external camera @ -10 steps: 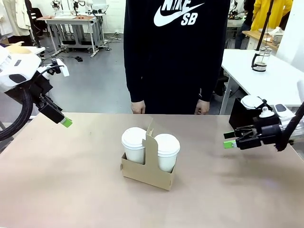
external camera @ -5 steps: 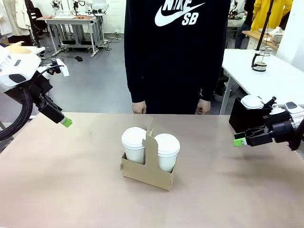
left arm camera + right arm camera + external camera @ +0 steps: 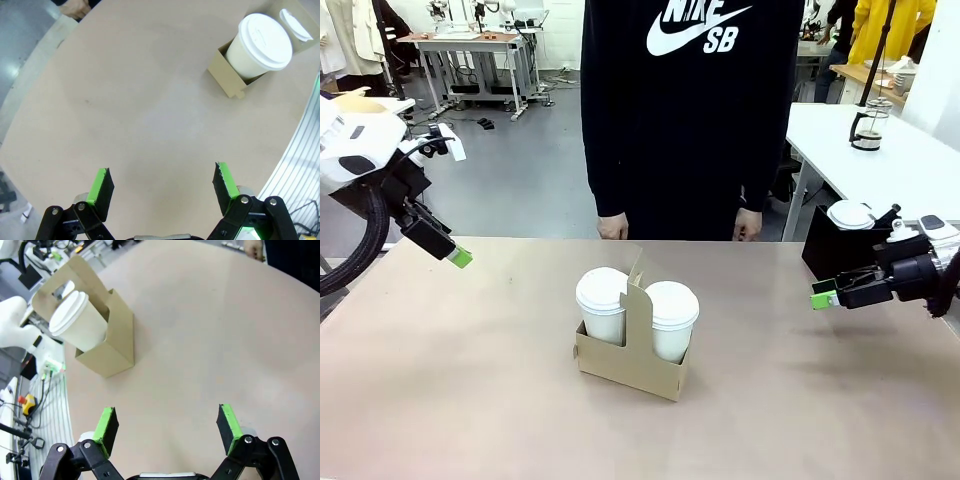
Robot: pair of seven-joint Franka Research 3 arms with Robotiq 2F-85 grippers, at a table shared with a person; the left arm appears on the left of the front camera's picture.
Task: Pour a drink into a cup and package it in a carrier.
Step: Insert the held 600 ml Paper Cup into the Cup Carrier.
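1. The carrier [image 3: 630,352] sits mid-bench, with two lidded white cups in its slots, one on each side of the upright handle tab: left cup [image 3: 602,303], right cup [image 3: 672,317].
2. Left pincer [image 3: 162,183] has its green pads spread wide and holds nothing, just bare bench [image 3: 140,115] under it. It hangs off to the left [image 3: 460,258], well apart from the carrier [image 3: 235,82].
3. Right pincer [image 3: 167,430] is the same deal: pads wide apart, empty, hovering over the bench at the right side [image 3: 822,298], well clear of the carrier [image 3: 107,347].
4. A black box [image 3: 825,248] sits behind the right pincer; a person in a black top [image 3: 690,110] stands at the far edge.
5. Versus a second ago: the right pincer has pulled back toward the right edge. The left arm, cups and carrier haven't budged.
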